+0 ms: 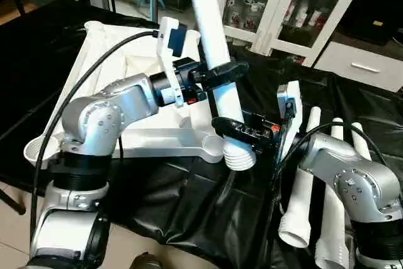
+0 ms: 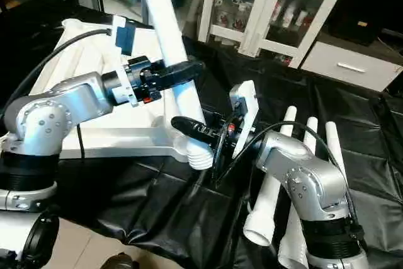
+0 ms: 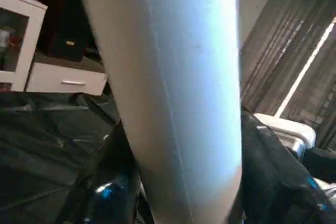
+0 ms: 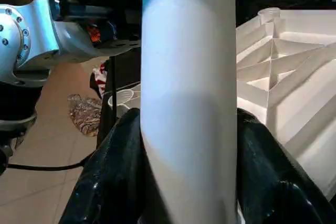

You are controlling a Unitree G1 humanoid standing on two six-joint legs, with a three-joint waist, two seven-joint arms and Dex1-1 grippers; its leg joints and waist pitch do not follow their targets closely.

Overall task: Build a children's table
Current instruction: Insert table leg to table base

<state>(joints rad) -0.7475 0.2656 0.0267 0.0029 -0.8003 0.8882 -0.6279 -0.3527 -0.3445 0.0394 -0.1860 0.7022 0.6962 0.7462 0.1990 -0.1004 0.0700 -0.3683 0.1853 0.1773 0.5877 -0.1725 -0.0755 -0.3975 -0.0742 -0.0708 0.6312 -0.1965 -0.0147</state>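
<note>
The children's table top (image 1: 107,67) lies upside down on the black cloth, ribs up, with round sockets at its corners. One white leg (image 1: 211,23) stands steeply tilted, and its ribbed lower end (image 1: 240,155) sits right beside the near right corner socket (image 1: 213,149). My left gripper (image 1: 221,72) is shut on the leg at mid-height, with a dark finger on each side of the tube (image 3: 178,103). My right gripper (image 1: 238,129) is shut on the same leg just above the ribbed end, its fingers (image 4: 115,171) pressed against the tube (image 4: 189,103).
Three more white legs (image 1: 303,200) lie side by side on the black cloth (image 1: 182,206) under my right forearm. A white glass-door cabinet (image 1: 277,4) stands behind the worktable. The worktable's near edge runs just below my arms, above the tiled floor.
</note>
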